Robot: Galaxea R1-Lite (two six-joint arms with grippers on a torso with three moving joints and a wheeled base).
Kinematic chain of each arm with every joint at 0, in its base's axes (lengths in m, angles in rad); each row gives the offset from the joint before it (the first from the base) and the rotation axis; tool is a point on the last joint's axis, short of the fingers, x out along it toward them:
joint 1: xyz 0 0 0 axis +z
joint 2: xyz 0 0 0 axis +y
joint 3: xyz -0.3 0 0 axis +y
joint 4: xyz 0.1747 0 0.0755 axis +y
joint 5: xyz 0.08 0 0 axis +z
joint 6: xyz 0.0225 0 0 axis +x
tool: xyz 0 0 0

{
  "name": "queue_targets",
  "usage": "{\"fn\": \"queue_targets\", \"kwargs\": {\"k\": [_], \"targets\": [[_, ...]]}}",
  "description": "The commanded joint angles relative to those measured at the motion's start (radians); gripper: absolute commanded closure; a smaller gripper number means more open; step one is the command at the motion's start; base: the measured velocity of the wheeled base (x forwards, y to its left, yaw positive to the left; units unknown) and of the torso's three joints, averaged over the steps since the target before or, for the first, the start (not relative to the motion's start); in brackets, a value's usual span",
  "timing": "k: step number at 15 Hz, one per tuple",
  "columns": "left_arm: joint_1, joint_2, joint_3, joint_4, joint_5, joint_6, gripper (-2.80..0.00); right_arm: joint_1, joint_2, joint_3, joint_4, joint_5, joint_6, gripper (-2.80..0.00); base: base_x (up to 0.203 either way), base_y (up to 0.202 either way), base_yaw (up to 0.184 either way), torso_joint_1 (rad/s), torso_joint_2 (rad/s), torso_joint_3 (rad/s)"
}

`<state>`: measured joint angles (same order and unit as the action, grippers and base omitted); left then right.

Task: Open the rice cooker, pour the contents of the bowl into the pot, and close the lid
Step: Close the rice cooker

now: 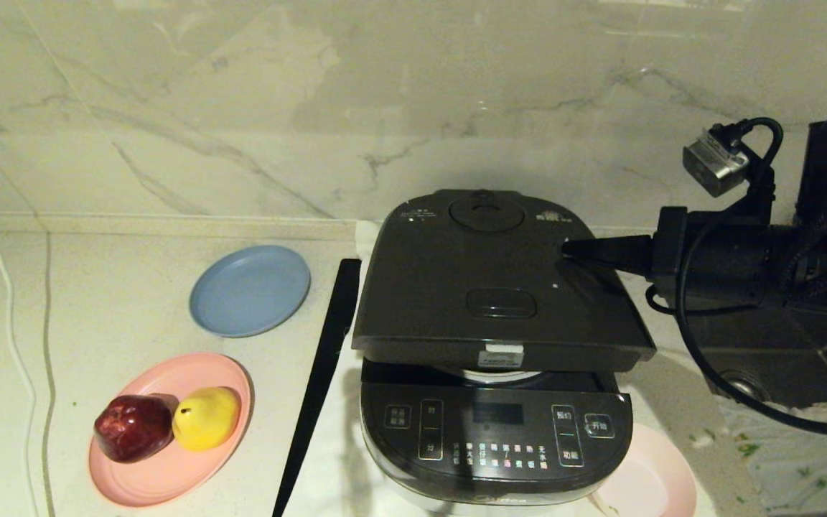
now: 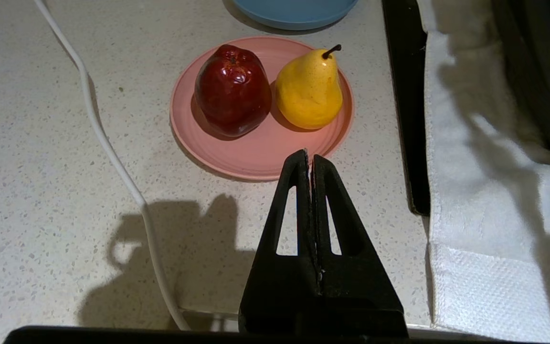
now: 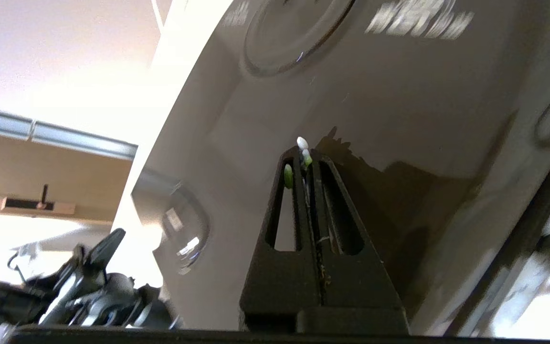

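Note:
The dark rice cooker (image 1: 496, 431) stands mid-counter on a white cloth. Its lid (image 1: 485, 287) is down almost flat, with a narrow gap left at the front where a pale rim shows; the pot is otherwise hidden. My right gripper (image 1: 566, 249) is shut, its tip resting on the lid's right top, also seen in the right wrist view as the gripper (image 3: 307, 155) against the lid (image 3: 375, 95). A few green and white grains (image 3: 303, 150) stick to its tips. The pale pink bowl (image 1: 654, 477) peeks out behind the cooker's front right. My left gripper (image 2: 309, 155) hangs shut and empty above the counter.
A pink plate (image 1: 148, 474) holds a red apple (image 1: 133, 427) and a yellow pear (image 1: 205, 416). A blue plate (image 1: 250, 289) lies behind it. A black bar (image 1: 320, 373) lies along the cloth's left edge. A white cable (image 1: 8, 287) runs at far left; a dark sink (image 1: 779, 337) is right.

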<state>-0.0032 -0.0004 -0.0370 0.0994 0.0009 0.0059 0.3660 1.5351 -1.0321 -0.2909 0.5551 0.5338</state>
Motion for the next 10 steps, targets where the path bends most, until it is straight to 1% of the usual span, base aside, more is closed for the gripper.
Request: {"fn": "queue_targets", "kwargs": {"k": [1, 3, 6, 10], "targets": [[0.000, -0.001, 0.000, 0.000, 0.001, 0.000, 0.00, 0.014, -0.015, 0.079, 0.000, 0.000, 0.004, 0.00, 0.000, 0.000, 0.000, 0.000, 0.00, 0.000], [0.000, -0.001, 0.000, 0.000, 0.001, 0.000, 0.00, 0.014, -0.024, 0.169, -0.001, -0.001, 0.001, 0.00, 0.000, 0.000, 0.000, 0.000, 0.00, 0.000], [0.000, -0.001, 0.000, 0.000, 0.001, 0.000, 0.00, 0.014, -0.026, 0.243, -0.002, -0.001, 0.000, 0.00, 0.000, 0.000, 0.000, 0.000, 0.00, 0.000], [0.000, -0.001, 0.000, -0.001, 0.001, 0.000, 0.00, 0.019, -0.025, 0.248, -0.001, -0.001, 0.004, 0.00, 0.000, 0.000, 0.000, 0.000, 0.00, 0.000]]}}
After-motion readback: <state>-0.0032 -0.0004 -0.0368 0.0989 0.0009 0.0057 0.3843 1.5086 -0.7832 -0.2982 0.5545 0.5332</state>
